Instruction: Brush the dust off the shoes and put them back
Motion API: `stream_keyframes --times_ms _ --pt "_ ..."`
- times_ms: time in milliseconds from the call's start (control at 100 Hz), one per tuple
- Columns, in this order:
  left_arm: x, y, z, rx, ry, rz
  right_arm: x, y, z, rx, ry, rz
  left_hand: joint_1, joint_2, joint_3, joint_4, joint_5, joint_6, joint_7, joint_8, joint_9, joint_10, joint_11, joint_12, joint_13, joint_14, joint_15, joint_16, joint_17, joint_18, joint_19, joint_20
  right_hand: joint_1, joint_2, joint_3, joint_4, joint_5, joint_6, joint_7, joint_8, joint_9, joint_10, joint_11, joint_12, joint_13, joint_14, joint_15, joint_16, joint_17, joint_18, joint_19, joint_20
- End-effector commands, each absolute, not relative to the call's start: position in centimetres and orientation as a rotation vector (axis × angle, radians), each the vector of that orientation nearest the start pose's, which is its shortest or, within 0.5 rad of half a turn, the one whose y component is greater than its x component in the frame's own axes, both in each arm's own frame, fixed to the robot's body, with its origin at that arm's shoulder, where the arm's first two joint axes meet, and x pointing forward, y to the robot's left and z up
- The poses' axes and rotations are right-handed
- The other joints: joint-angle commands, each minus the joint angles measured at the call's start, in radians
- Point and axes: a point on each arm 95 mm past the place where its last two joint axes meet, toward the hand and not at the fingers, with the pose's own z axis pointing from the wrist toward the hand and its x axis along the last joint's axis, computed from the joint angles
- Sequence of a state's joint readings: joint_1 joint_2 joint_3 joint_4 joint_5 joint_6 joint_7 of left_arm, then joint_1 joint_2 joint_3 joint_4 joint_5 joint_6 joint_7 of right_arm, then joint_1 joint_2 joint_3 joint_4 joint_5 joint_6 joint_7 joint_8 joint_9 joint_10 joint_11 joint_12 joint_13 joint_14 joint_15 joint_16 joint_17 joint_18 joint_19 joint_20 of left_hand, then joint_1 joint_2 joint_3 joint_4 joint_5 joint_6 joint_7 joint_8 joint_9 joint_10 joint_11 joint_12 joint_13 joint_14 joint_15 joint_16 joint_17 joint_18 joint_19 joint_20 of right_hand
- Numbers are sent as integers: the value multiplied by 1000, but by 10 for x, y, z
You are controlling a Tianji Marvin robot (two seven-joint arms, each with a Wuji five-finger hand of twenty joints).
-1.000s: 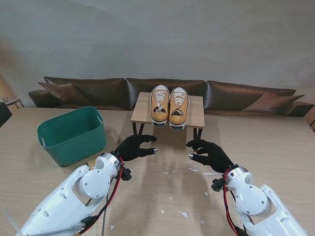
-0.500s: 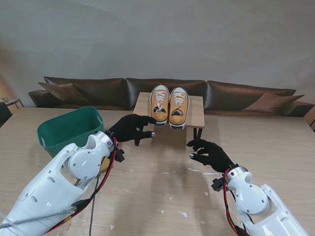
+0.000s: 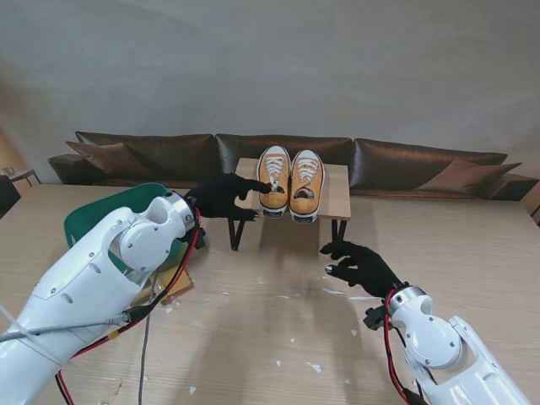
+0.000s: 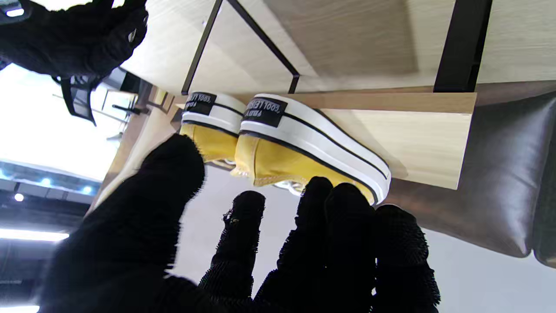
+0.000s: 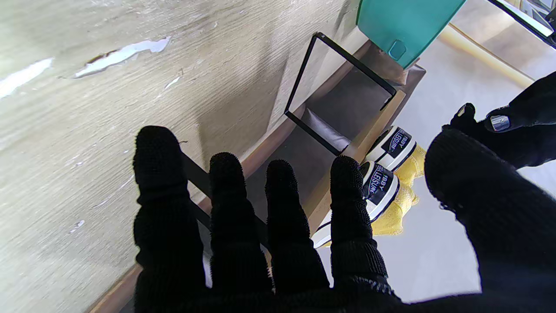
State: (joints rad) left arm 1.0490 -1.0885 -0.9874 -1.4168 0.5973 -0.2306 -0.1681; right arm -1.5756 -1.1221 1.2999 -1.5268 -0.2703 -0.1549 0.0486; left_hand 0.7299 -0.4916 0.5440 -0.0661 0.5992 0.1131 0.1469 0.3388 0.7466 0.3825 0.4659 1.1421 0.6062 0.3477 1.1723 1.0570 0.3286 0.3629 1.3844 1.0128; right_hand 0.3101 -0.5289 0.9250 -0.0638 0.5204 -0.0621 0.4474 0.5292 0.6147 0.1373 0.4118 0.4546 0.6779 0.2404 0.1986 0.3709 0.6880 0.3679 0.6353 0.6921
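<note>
A dark sofa (image 3: 405,160) runs behind our wooden desk (image 3: 278,321). At frame centre, the yellow shoes (image 3: 290,182) stand on a small rack (image 3: 336,196), heels towards us, long axes pointing away. Our left hand (image 3: 224,197) is nearest, fingers apart beside the left shoe, holding nothing. Our right hand (image 3: 361,264) waits lower, also spread.

Green bin (image 3: 99,221) left on table (image 3: 472,245); dark leather sofa (image 3: 405,160) behind (cushions at ends); white scraps (image 3: 314,367).
</note>
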Motion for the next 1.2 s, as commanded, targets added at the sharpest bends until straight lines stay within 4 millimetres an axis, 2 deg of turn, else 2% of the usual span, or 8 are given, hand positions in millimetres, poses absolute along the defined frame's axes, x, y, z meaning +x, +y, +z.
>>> stream_keyframes --times_ms 0,80,370,720,920,1040,1120,1190 --pt "510 -56 -208 -1104 1694 -1849 403 -22 -337 -2139 -1266 -2248 -32 -41 24 -13 -31 -26 3 8 -50 -16 79 76 56 -39 102 39 29 -44 76 54 -36 20 -2 9 -35 -7 2 -7 8 -2 -4 -16 20 4 7 11 -384 15 3 13" --pt "513 -58 -210 -1092 1725 -1809 404 -22 -337 -2143 -1264 -2245 -51 -55 27 -13 -46 -10 2 14 -79 -25 120 96 56 -62 130 45 33 -59 80 68 -36 21 -3 9 -35 -6 3 -7 8 0 -4 -16 19 5 7 11 -384 16 4 13" --pt "531 -67 -219 -1062 1736 -1751 406 -21 -340 -2152 -1266 -2234 -66 -54 32 -13 -72 -2 -6 20 -108 -28 132 86 46 -62 127 40 10 -60 66 73 -36 24 -3 9 -34 -6 4 -7 9 -2 -3 -15 21 5 8 12 -385 16 5 13" --pt "543 -78 -233 -1093 1776 -1753 407 -22 -341 -2170 -1255 -2222 -53 -62 54 -15 23 -28 61 67 -114 -28 116 57 34 -52 90 25 -24 -52 26 58 -34 25 -2 9 -27 -1 7 -8 15 3 -3 -15 23 8 8 12 -384 17 5 12" --pt "547 -82 -243 -1109 1782 -1742 408 -22 -342 -2176 -1255 -2217 -42 -84 107 -23 104 -19 202 221 -114 -27 127 55 36 -58 84 20 -23 -58 27 45 -32 27 0 10 -25 2 8 -8 18 2 -2 -15 23 7 8 12 -385 17 4 11" --pt "548 -85 -249 -1105 1787 -1725 409 -22 -343 -2181 -1253 -2212 -33 -107 151 -33 134 -8 349 360 -107 -31 162 81 40 -71 95 19 -21 -64 31 42 -32 28 0 9 -25 4 9 -9 20 4 -2 -15 24 7 8 12 -384 18 4 10" --pt "549 -87 -253 -1103 1790 -1715 409 -22 -343 -2184 -1252 -2209 10 -140 126 -84 132 -14 461 487 -104 -34 183 99 43 -76 107 22 -21 -69 34 44 -32 29 1 9 -25 7 9 -9 20 5 -2 -15 24 8 8 12 -385 18 4 10" --pt "549 -89 -256 -1104 1800 -1700 409 -22 -343 -2186 -1252 -2207 29 -154 101 -100 141 -14 540 540 -100 -36 205 116 48 -82 121 26 -17 -74 38 48 -32 30 1 9 -24 10 10 -9 21 5 -2 -15 25 8 8 12 -384 18 4 10"
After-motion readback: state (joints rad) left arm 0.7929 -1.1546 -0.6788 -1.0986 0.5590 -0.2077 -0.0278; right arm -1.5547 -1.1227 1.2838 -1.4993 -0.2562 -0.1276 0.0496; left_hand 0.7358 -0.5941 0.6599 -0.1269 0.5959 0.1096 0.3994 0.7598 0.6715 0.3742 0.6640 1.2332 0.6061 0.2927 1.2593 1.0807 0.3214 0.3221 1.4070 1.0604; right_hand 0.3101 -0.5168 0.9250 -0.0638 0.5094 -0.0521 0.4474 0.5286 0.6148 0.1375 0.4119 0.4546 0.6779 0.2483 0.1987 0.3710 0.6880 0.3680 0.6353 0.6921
